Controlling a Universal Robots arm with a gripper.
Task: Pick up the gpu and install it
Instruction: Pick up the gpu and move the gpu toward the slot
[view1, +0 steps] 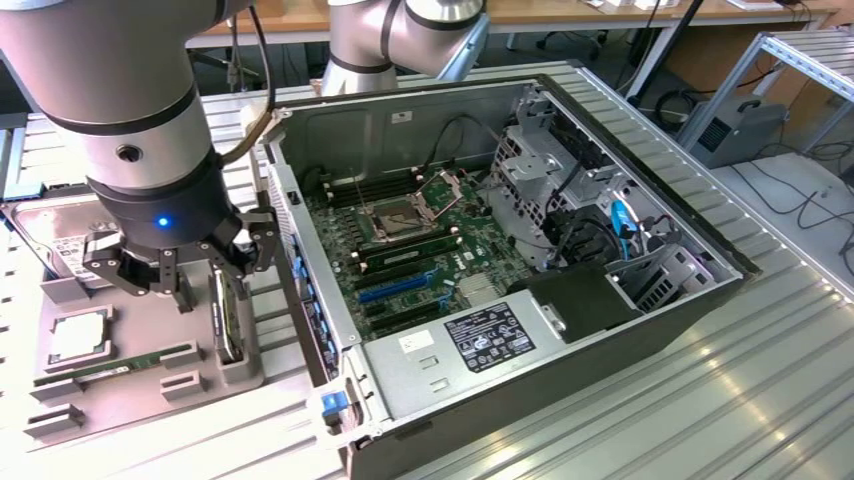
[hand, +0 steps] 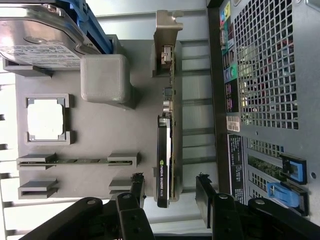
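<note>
We hold the tool (hand: 170, 192) spread wide, one finger on each side of the gpu (hand: 164, 150), whose long axis runs straight between them. The gpu stands on edge in the gray holder (view1: 134, 400) on the tabletop, at the exterior view's left of the open computer case (view1: 561, 390). It is thin and black, with a silver bracket at the end away from the tool.

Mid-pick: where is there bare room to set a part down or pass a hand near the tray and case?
Free: the ribbed table beyond the case on the exterior view's right. Crowded: the tray, and the narrow strip between gpu and case, where the gripper's open jaws bracket it.
</note>
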